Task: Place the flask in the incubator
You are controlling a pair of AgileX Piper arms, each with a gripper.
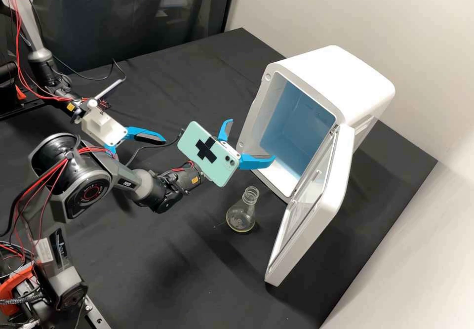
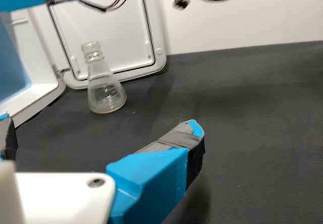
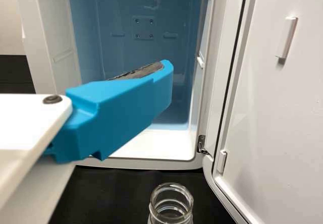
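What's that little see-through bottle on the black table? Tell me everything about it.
It is a clear glass conical flask: wide round base, narrow ridged neck, open mouth, no cap. It looks empty, faintly yellowish at the bottom. It stands upright on the black bench, close to the white incubator's open door; only the bench touches it.

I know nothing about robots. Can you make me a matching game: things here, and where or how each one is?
1 flask
2 incubator door
3 right gripper
4 left gripper

A at the incubator's mouth
B upright on the bench
C swung open
D back from the incubator, over bare bench

Pairs: 1-B, 2-C, 3-A, 4-D
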